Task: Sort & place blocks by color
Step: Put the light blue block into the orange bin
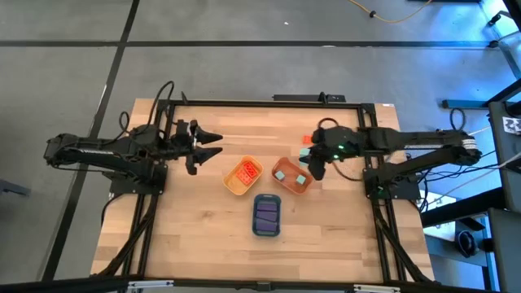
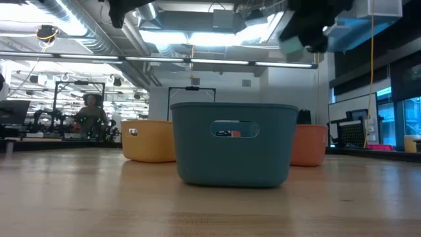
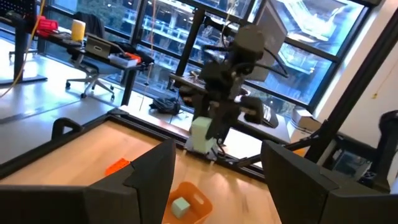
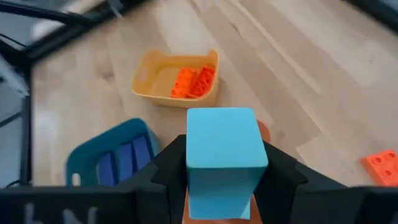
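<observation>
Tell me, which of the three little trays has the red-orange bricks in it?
The yellow tray, nearest the left arm. Red-orange bricks lie inside it, while the blue tray holds purple ones and the orange tray two light blue ones.

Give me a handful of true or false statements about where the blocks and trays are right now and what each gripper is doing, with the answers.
1. The right gripper holds a teal block. True.
2. The yellow tray holds purple blocks. False: it holds red-orange blocks; the purple blocks lie in the blue tray.
3. The left gripper is open and empty. True.
4. Two teal blocks already lie in the orange tray. True.
5. No block is left on the table. False: a red-orange block lies on the wood outside the trays.
</observation>
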You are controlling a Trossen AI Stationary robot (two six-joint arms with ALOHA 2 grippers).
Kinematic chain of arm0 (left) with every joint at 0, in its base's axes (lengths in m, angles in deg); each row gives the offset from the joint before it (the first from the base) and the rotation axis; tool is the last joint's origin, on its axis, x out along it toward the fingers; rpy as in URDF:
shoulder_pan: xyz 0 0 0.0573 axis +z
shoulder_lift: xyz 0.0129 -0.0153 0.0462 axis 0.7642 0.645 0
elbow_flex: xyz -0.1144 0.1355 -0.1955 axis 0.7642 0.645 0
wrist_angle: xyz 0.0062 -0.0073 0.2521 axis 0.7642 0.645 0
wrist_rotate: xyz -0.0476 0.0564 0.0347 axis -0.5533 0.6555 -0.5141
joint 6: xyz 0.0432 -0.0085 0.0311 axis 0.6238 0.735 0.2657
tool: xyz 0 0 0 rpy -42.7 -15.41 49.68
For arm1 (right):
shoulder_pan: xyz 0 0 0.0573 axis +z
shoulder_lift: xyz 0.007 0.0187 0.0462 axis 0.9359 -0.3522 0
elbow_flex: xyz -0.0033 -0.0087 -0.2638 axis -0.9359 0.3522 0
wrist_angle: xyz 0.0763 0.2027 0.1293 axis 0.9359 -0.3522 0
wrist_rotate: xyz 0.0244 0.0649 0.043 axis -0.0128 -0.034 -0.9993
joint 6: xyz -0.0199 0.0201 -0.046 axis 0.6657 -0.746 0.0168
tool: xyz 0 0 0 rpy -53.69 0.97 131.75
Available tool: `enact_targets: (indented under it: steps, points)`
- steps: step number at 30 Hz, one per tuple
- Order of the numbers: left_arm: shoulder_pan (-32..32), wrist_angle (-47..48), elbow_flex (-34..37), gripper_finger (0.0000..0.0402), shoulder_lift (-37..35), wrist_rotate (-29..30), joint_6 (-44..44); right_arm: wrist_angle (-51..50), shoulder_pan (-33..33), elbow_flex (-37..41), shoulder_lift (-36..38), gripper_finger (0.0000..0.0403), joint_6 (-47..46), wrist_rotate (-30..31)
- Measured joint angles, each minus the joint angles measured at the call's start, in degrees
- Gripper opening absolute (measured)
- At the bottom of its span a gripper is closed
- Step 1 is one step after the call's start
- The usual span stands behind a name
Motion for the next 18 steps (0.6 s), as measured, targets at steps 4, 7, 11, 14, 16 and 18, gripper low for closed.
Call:
enact_targets:
  steps: [4, 7, 11, 14, 16, 18]
  points:
    - [0.0, 0.0, 0.0, 0.0227, 0.0, 0.06, 0.03, -0.62, -3.24, -0.98, -8.18, 0.0136, -0.23, -4.89]
    - [0.0, 0.02, 0.0, 0.0224, 0.01, -0.37, -0.13, -0.33, -4.46, -1.0, -14.32, 0.0136, -0.19, -8.87]
    - [-0.03, 0.28, 0.0, 0.0177, 0.01, -1.25, 1.37, 0.69, -4.51, -1.0, -20.18, 0.0136, -0.55, -10.62]
    - [-0.05, 0.63, 0.02, 0.0102, -0.56, -1.9, 3.94, 1.19, -4.49, -1.0, -22.78, 0.0136, -1.64, -10.69]
    - [-0.05, 1.09, 0.03, 0.0042, -1.01, -3.02, 5.92, 1.89, -4.45, -1.02, -23.84, 0.0136, -1.69, -10.66]
    - [-0.06, 0.49, 1.56, 0.0013, -1.59, -3.57, 6.33, 2.36, -4.57, -1.16, -24.97, 0.0136, -2.79, -10.56]
